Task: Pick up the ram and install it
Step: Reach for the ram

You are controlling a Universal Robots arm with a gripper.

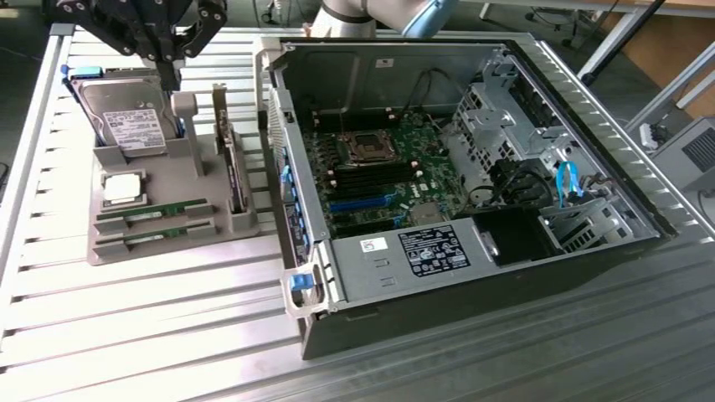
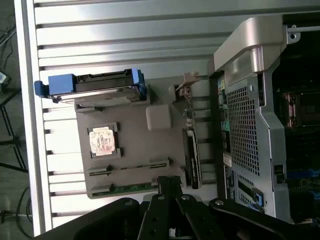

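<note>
Jaws closed tight, gripping nothing, high above the hard drive point(image 1: 126, 113).
Ram point(image 1: 154, 209) sits slotted in the gray tray point(image 1: 167, 180) on the tabletop point(image 1: 146, 318), beside the open computer case point(image 1: 447, 318), well apart from me.

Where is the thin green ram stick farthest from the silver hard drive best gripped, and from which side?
Probably its exposed upper long edge, near mid-length, coming straight down. The green ram stick stands on edge in a slot of the grey holder, so only that strip is free; its thin faces suit a pinch.
</note>
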